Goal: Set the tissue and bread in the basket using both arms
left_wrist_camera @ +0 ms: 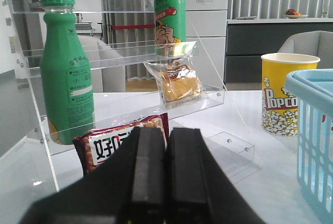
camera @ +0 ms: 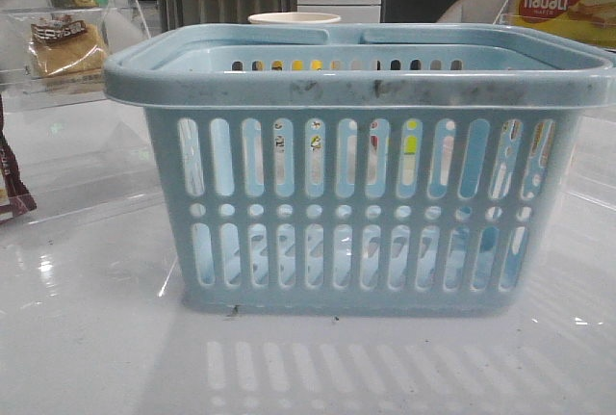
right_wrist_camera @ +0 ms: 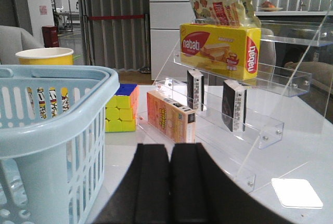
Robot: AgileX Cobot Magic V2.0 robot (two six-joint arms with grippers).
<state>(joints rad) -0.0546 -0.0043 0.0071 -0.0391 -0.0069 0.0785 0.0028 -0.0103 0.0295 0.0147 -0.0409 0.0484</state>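
- Start of task: both pincers, left (left_wrist_camera: 157, 174) and right (right_wrist_camera: 170, 182), are closed and empty.
- Basket (camera: 356, 88) stands mid-surface; bread (left_wrist_camera: 177, 84) on left-edge rack; tissue (right_wrist_camera: 233, 105) on right-edge rack.
- Next, likely: open, reach.

Left pincer (left_wrist_camera: 166, 174) and right pincer (right_wrist_camera: 169, 182) closed, empty.

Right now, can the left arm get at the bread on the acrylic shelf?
Probably yes. The bread sits at the open front of the clear shelf, ahead of the left tool, with only a low snack packet between them. The tool is shut, so it must open first.
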